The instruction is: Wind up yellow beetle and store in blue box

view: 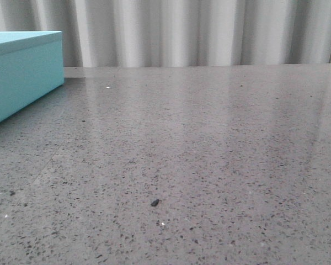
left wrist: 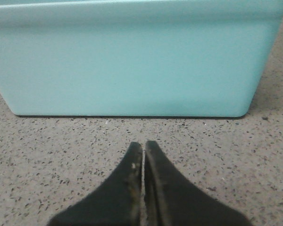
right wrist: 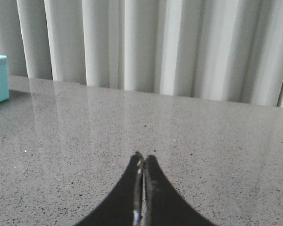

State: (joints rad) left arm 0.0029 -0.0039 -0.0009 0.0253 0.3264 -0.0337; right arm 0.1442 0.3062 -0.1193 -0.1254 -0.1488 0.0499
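Front view gives us the blue box [view: 22, 72] at the tabletop's [view: 198, 165] far left. Our left tool [left wrist: 144, 148] and right tool [right wrist: 142, 160] sit pinched closed, empty. We cannot locate the beetle; it may lie inside the box, or elsewhere.

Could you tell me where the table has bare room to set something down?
Nearly all of the table is bare, from the blue box at far left across to the curtain behind. Only a small dark speck lies near the front.
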